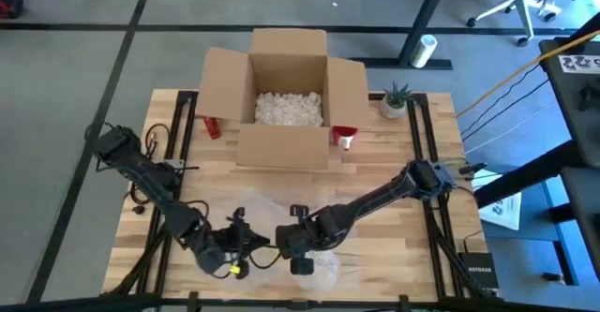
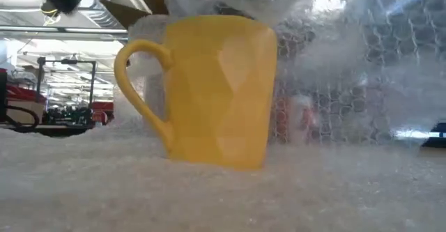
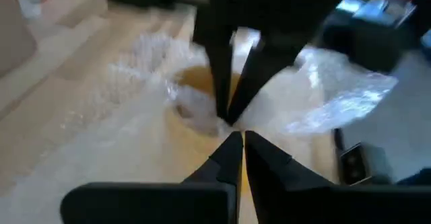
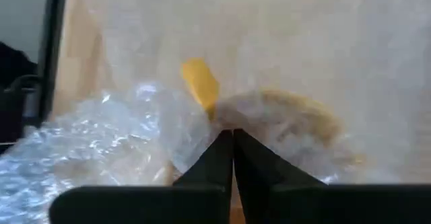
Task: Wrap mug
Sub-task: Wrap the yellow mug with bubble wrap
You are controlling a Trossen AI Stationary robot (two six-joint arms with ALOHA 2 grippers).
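We have the yellow mug (image 2: pixel 209 93) standing upright on the bubble wrap (image 2: pixel 348 79) at the centre of the low view, handle to frame left, with a sheet edge draped over its rim. In the high view it sits at the lower middle of the frame, between both grippers. Our right gripper (image 4: pixel 232 138) has its fingers pinched together on a fold of wrap above the mug. Our left gripper (image 3: pixel 237 138) also looks pressed closed, its tips at the film's edge; whether it holds any we cannot tell. A hard pull could tip the mug, or the thin film could slip free.
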